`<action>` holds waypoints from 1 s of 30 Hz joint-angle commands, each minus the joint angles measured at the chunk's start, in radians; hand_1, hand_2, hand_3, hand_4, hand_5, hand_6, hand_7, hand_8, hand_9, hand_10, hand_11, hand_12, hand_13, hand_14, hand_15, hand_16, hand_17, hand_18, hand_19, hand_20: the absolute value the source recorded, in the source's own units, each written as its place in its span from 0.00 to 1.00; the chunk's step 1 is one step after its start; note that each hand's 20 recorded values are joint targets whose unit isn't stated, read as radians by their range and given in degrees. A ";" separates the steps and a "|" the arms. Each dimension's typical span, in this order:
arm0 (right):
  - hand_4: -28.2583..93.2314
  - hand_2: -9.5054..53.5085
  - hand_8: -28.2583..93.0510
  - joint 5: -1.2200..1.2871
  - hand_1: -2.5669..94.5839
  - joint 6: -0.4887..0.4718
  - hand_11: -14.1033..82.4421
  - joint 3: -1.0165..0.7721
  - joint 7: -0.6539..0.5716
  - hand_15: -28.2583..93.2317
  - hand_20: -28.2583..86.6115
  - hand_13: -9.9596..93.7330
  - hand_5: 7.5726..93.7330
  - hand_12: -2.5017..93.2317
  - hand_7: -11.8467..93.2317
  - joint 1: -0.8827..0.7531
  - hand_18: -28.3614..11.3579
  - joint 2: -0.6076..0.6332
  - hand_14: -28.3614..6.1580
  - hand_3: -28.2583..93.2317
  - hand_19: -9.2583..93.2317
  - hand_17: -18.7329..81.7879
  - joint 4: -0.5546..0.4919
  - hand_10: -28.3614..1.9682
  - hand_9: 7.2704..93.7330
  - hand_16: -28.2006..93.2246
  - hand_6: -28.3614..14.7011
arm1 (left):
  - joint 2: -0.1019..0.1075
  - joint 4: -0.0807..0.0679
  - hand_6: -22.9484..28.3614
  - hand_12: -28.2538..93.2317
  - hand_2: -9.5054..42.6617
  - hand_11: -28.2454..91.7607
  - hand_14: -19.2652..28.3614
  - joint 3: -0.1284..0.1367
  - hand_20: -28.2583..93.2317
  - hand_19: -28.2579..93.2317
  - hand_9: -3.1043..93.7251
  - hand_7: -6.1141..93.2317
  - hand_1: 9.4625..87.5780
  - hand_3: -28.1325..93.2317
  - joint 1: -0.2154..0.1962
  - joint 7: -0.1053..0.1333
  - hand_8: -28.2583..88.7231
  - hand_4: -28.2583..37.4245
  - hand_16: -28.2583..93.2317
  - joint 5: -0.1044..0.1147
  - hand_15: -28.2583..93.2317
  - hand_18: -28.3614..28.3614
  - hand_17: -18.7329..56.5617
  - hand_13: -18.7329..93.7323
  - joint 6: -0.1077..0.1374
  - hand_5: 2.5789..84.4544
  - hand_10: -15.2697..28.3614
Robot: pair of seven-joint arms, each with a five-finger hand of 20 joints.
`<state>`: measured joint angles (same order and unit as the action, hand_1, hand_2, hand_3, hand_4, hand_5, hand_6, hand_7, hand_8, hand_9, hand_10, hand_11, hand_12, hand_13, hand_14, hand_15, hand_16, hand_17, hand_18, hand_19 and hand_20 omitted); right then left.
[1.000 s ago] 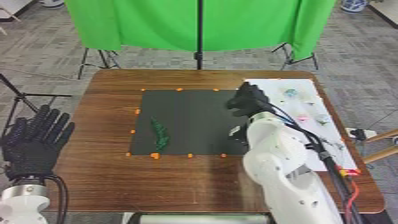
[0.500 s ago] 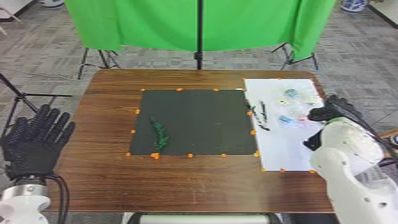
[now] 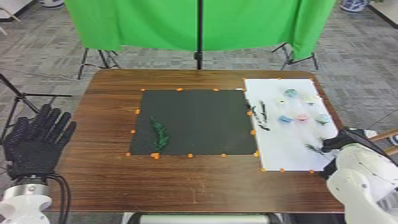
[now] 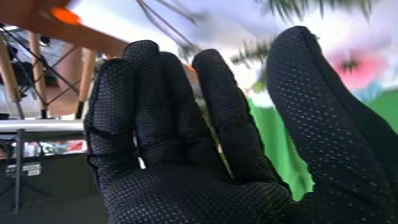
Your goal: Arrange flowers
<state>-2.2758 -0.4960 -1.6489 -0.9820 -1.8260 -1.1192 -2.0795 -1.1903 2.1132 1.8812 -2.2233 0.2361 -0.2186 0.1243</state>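
My right hand (image 3: 342, 142) is at the right edge of the white sheet, beside a small green sprig (image 3: 314, 149). In the right wrist view, that hand (image 4: 178, 195) is open, fingers straight and nothing held, with a pink flower (image 4: 357, 70) beyond the thumb. On the white sheet lie a pink flower (image 3: 302, 118), a blue flower (image 3: 285, 119), other small pale flowers and a dark twig (image 3: 263, 115). A green leafy stem (image 3: 161, 135) rests on the left part of the black mat. My left hand (image 3: 35, 145) lies open, palm up, left of the table.
The black mat (image 3: 200, 122) and the white sheet (image 3: 284, 160), side by side on the brown table (image 3: 195, 185), are marked with orange dots. Behind the table hangs a green cloth (image 3: 151, 25) on stands. Wooden legs stand off the table's right side.
The right hand has moved from over the black mat's right edge across to the white sheet's right edge, then nearer the front, uncovering the flowers. The left hand has stayed still.
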 commanded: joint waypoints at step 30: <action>0.04 0.00 0.38 -0.063 0.65 0.227 0.50 0.101 0.087 0.83 0.63 0.74 0.77 0.60 0.44 0.071 0.06 0.052 0.33 0.78 1.00 0.59 -0.136 0.52 0.84 0.56 0.58 | 0.013 -0.018 0.63 0.35 0.38 0.37 0.72 -0.057 0.39 0.49 0.43 0.14 0.26 0.83 0.040 -0.043 0.18 0.10 0.23 0.006 0.53 0.76 0.20 0.44 0.009 0.51 0.68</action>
<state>-2.3181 -0.2462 -1.6152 -0.9297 -1.8420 -1.0736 -2.1906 -1.1788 2.1077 1.8555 -2.2038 0.2064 -0.2163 0.1245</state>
